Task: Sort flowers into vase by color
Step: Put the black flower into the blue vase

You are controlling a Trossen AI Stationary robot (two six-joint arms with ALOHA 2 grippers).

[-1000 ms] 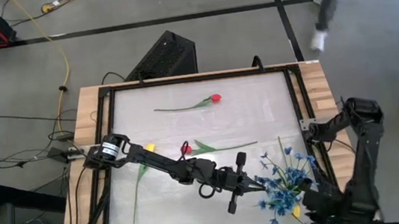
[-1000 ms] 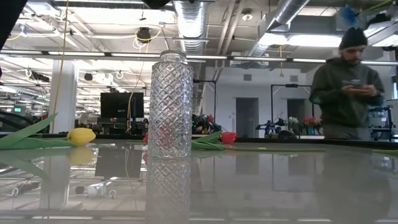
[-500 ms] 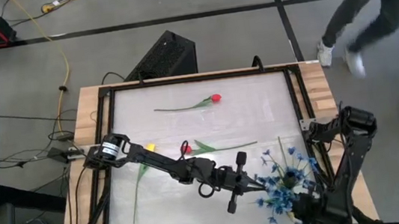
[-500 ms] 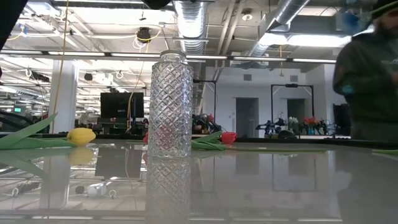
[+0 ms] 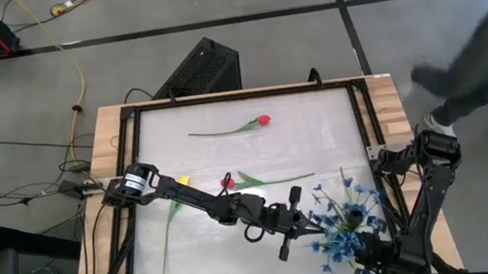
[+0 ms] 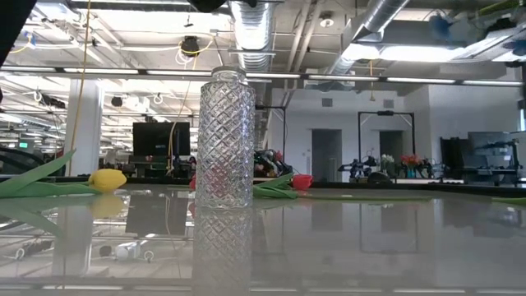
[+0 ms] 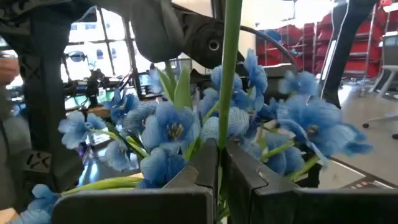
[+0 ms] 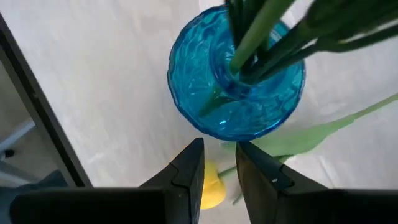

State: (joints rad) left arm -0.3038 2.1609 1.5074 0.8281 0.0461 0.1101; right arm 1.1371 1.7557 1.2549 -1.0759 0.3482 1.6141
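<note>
Left gripper (image 7: 219,163) clamped on thin green stem (image 7: 227,68), blue blossoms (image 7: 168,127) crowding just beyond fingertips.

Right gripper (image 8: 219,163) jaws apart, nothing between; blue textured glass vase (image 8: 193,93) just ahead, green stems inside; yellow tulip (image 8: 211,186) on table under fingers.

Behind left gripper, along arm: red tulip (image 5: 227,182), second yellow tulip (image 5: 182,179). Farther off, another red tulip (image 5: 263,119).

Clear diamond-cut glass vase (image 6: 223,136) upright, empty. Person (image 5: 484,63) past table edge, beyond right arm.

Open industrial lab: exposed ceiling ducts (image 6: 251,33), floor cables (image 5: 80,73).
</note>
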